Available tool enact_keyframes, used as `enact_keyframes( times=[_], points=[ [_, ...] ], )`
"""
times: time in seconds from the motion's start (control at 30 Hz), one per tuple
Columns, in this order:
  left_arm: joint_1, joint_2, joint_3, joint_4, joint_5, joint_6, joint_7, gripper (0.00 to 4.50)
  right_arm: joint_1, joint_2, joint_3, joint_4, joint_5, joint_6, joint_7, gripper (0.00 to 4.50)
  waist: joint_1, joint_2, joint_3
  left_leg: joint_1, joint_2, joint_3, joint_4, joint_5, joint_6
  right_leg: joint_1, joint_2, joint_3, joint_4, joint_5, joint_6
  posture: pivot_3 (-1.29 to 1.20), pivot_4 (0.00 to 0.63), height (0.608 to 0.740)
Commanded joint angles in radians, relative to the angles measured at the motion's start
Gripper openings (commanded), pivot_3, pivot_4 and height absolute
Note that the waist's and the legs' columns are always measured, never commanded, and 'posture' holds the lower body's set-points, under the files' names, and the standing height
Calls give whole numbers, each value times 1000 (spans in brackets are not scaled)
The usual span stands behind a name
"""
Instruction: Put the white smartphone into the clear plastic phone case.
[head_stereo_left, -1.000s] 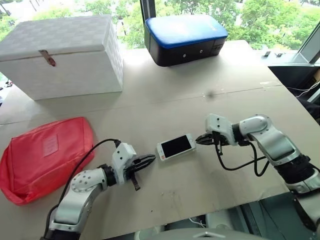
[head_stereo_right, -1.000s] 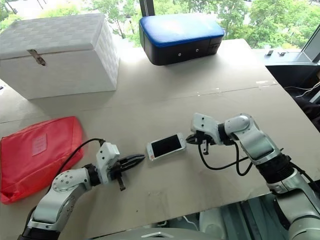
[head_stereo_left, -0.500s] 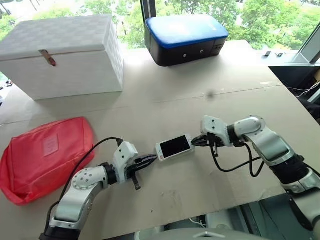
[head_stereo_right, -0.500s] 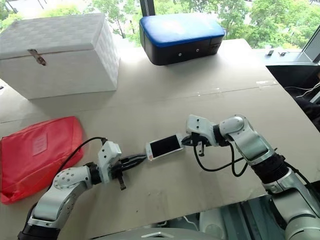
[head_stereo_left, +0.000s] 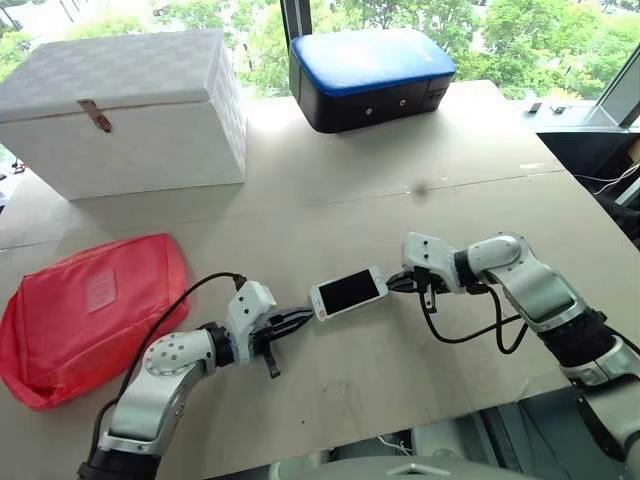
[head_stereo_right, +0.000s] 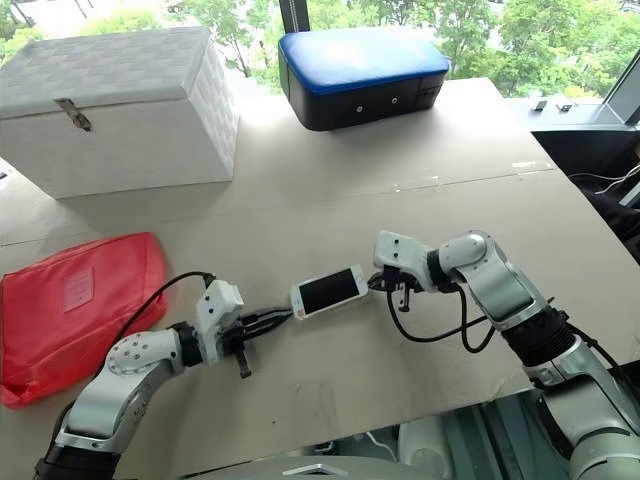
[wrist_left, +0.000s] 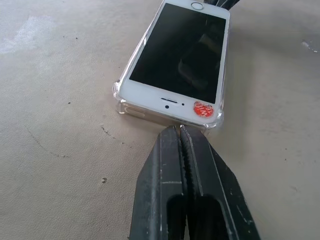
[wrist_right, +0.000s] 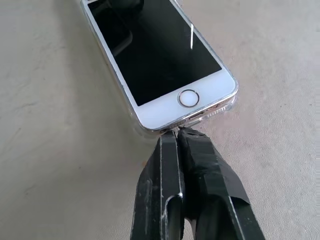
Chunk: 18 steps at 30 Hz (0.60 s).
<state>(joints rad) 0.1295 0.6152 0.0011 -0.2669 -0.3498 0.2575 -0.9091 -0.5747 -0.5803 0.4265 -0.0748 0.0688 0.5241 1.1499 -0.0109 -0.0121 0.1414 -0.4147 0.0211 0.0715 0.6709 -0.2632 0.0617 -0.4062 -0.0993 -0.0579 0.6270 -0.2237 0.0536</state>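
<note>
On the broad beige surface (head_stereo_left: 400, 150), the white black-screened smartphone (head_stereo_left: 349, 292) lies inside the clear thin plastic case (wrist_left: 120, 102). The left claw (wrist_left: 178, 131) and right claw (wrist_right: 176, 134), both pinched together, press its opposite ends; uneven pushing could skew the phone or pop a corner out.

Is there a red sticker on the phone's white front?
Yes, a small red sticker sits on the white smartphone, at the end nearest the left hand.
</note>
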Motion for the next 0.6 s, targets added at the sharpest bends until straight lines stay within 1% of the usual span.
enact_keyframes(
  times=[0.03,0.17,0.27,0.4,0.5,0.6],
  points=[
    [-18,-7,-21,-67,-10,23,14,83,-15,33,19,-53,36,-18,32,0,0,0,0,0,0,0,0,0,0,0,0,0,0,0,0,0,150,734],
    [-35,-8,-26,-110,-18,69,32,83,0,38,46,-54,18,-37,36,0,0,0,0,0,0,0,0,0,0,0,0,0,0,0,0,0,150,734],
    [-26,4,0,-137,-34,92,39,83,14,27,40,-42,-1,-45,22,0,0,0,0,0,0,0,0,0,0,0,0,0,0,0,0,0,150,734],
    [-25,10,65,-143,-66,98,41,83,29,-21,-19,-2,-24,-51,-13,0,1,0,0,0,0,0,0,0,0,0,0,0,0,0,0,0,150,734],
    [-60,-8,59,-150,-90,99,43,83,31,-38,-81,6,5,-29,-25,0,6,0,0,0,0,0,0,0,0,0,0,0,0,0,0,0,150,734],
    [-109,-39,18,-160,-97,124,66,83,18,-19,-150,-7,70,24,-44,0,5,-1,1,0,0,0,1,0,0,1,0,0,0,0,0,0,150,734]
  ],
)
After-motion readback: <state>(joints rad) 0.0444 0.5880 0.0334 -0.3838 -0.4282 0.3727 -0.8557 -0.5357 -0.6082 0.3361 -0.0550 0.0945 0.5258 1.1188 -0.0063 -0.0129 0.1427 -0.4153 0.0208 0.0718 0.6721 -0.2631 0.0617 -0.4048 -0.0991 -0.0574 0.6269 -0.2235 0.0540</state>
